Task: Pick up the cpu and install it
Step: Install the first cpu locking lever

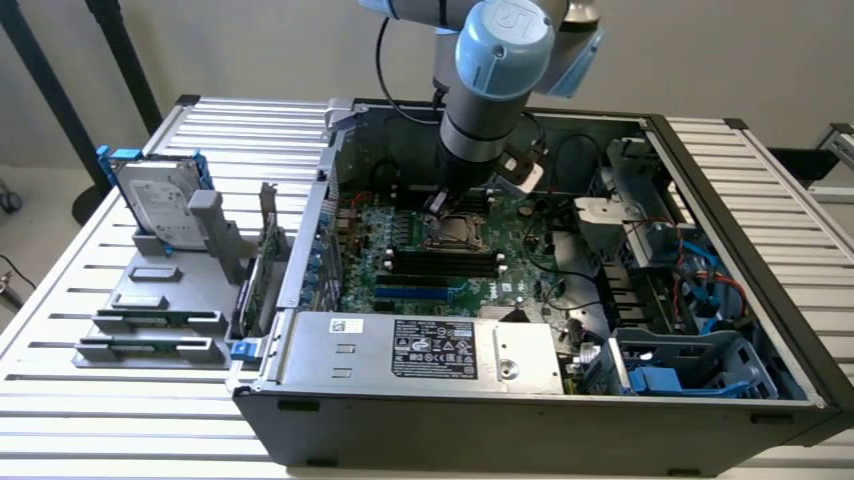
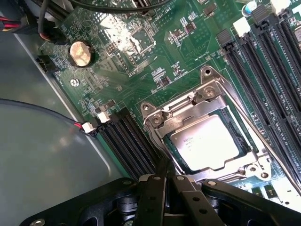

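The cpu [image 2: 207,141], a flat square chip with a silver-grey top plate, lies inside the metal socket frame [image 2: 209,89] on the green motherboard [image 2: 141,61]. My gripper [image 2: 162,176] hangs just beside the socket's edge, its black fingers [image 2: 153,193] pressed together and shut, with nothing visible between them. In the exterior view the gripper [image 1: 443,205] reaches down into the open computer case [image 1: 534,400], right over the socket [image 1: 462,232].
Long dark memory slots [image 2: 263,80] run beside the socket, and more slots [image 2: 127,141] lie on its other side. A coin battery [image 2: 80,52] and cables sit nearby. Outside the case, on the exterior view's left, a hard drive [image 1: 158,205] stands in a grey holder [image 1: 154,300].
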